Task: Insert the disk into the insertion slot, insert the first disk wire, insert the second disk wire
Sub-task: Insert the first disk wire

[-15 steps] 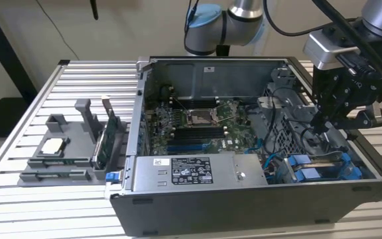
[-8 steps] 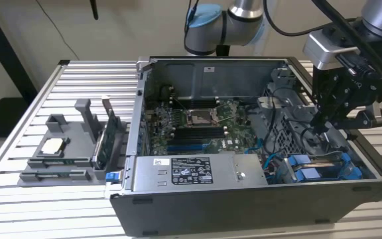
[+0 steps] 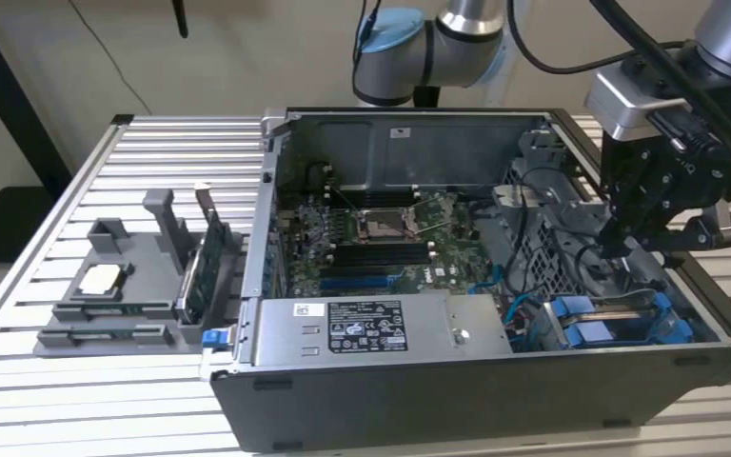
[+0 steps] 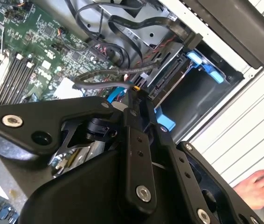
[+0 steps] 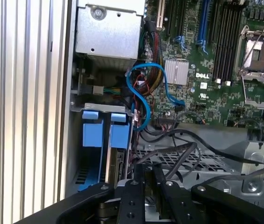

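Silver-grey rectangular hard disk in bright blue plastic carrier (image 3: 609,324), seated in the dark-grey plastic insertion slot (image 4: 202,95). Its connector edge faces the black two-finger gripper (image 3: 622,249) just beside it, which is closed narrow and apparently pinches a thin black disk wire (image 4: 94,76).

The exterior view stands off the slatted aluminium table (image 3: 111,190), raised and at middle range. It looks down over the near wall of the open dark-grey metal computer case (image 3: 467,400). Both wrist views hang close above the case, looking in past the black gripper (image 4: 139,100) (image 5: 148,175). All three views share the green motherboard (image 3: 391,238) (image 4: 24,42) (image 5: 206,93) and the bright blue plastic carrier frames (image 3: 594,324) (image 4: 206,70) (image 5: 94,135) in one corner of the case.
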